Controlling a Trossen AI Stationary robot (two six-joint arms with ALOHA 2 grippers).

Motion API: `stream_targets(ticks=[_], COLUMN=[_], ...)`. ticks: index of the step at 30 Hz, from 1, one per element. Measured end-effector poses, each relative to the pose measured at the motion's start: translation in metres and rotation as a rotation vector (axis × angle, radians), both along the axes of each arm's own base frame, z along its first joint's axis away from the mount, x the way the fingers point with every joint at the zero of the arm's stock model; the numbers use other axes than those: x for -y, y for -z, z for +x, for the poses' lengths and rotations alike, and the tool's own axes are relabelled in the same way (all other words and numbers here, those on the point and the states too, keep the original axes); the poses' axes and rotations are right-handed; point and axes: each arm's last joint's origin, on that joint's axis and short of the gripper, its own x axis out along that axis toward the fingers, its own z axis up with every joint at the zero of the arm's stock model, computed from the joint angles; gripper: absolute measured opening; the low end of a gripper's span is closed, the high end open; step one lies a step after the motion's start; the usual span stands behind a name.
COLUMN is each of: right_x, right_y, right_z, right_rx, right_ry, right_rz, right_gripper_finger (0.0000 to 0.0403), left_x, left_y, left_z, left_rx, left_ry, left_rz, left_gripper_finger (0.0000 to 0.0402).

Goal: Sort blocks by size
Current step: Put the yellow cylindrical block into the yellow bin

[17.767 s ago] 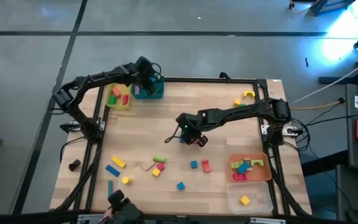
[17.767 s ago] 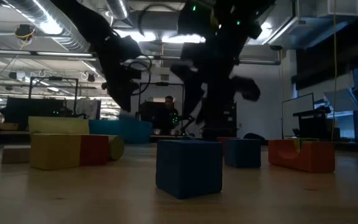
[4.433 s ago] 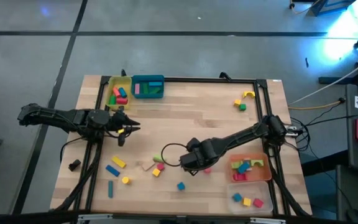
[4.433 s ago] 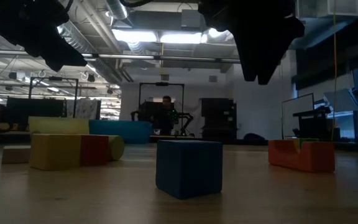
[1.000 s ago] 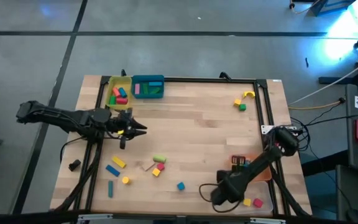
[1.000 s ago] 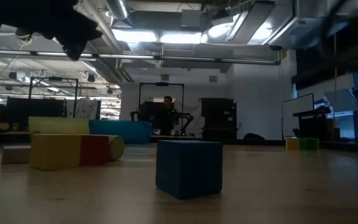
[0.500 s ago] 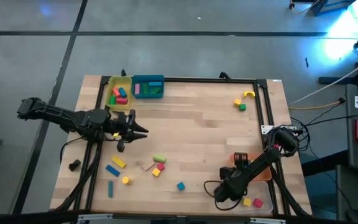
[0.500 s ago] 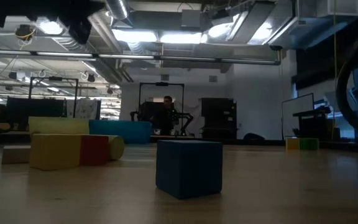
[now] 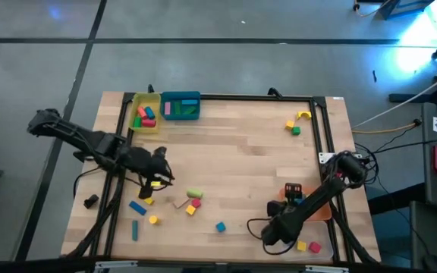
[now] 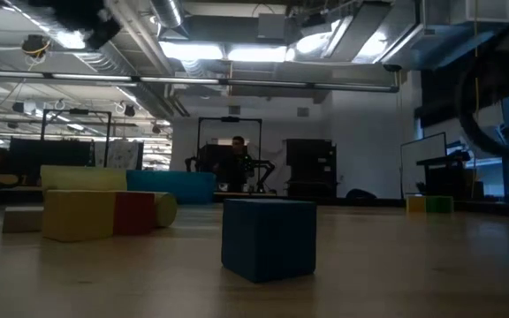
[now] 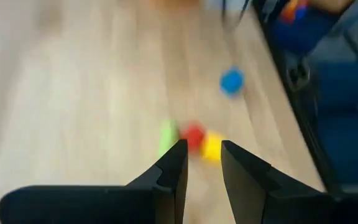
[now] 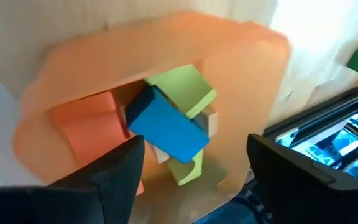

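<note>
The left gripper (image 9: 160, 174), fingers nearly pressed together and apparently empty, hung nearer the loose blocks (image 9: 193, 201) lying just ahead of it at the table's (image 9: 241, 152) middle, while the right gripper (image 9: 273, 236), fingers spread wide, hovered by the orange tray (image 12: 166, 43).

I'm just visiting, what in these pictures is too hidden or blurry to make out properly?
- Clear tray: in the high view the right gripper and its arm cover part of it; only a yellow block and a red block show.
- Left gripper: the high view is too small to show whether it holds anything.
- Left wrist view: motion blur; the green block, red block and blue block have no clear shape.
</note>
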Motion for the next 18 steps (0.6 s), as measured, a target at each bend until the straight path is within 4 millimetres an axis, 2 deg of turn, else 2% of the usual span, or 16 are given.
stream_targets(ticks=[5, 9, 14, 18], right_x=[0.013, 0.025, 0.04, 0.048], right_y=[-0.014, -0.023, -0.03, -0.03], right_z=[0.005, 0.011, 0.018, 0.023], right_rx=[0.064, 0.116, 0.136, 0.128], right_ry=[0.046, 0.062, 0.048, 0.016], right_rz=[-0.003, -0.017, -0.018, -0.018], right_gripper_finger=[0.0284, 0.0284, 0.0285, 0.0285], left_x=[0.009, 0.015, 0.021, 0.023], left_y=[0.006, 0.017, 0.022, 0.026], left_z=[-0.014, -0.024, -0.026, -0.024], left_rx=[-0.407, -0.65, -0.768, -0.831], left_ry=[-0.112, -0.33, -0.518, -0.604], left_rz=[-0.183, -0.352, -0.474, -0.522], left_gripper_finger=[0.0082, 0.0082, 0.0088, 0.0121])
